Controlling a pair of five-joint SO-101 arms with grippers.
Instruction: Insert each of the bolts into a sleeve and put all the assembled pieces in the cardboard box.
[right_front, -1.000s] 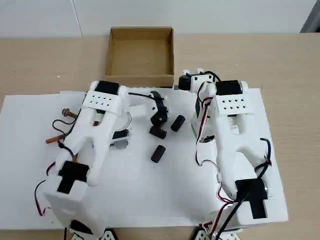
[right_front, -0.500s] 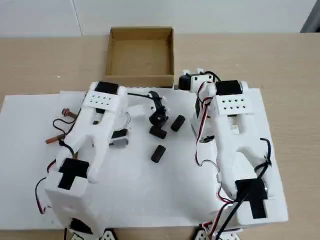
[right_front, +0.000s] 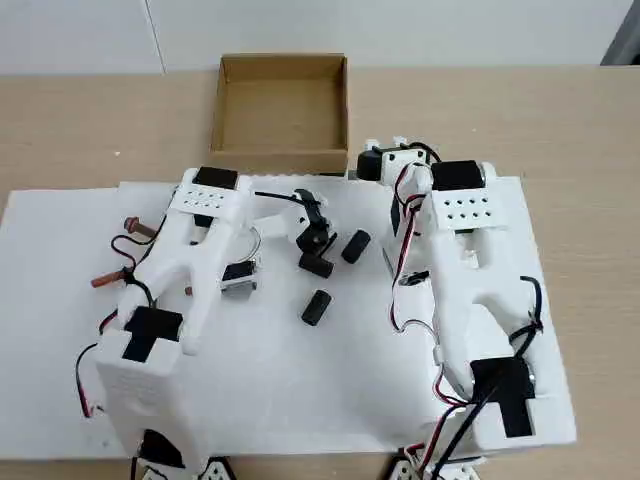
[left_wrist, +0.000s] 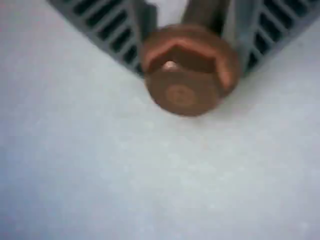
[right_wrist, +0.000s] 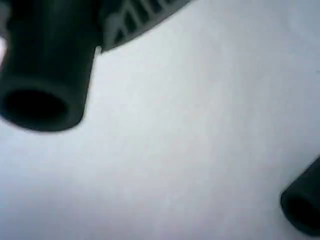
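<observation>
Left wrist view: my left jaws were clenched on a copper bolt (left_wrist: 187, 75), head above the white foam sheet (left_wrist: 150, 190). A black sleeve (right_wrist: 45, 75) sat by my right jaws; their grip I could not tell. Beyond, the cardboard box (right_front: 280, 160) stood on the worktop (right_front: 80, 120).
</observation>
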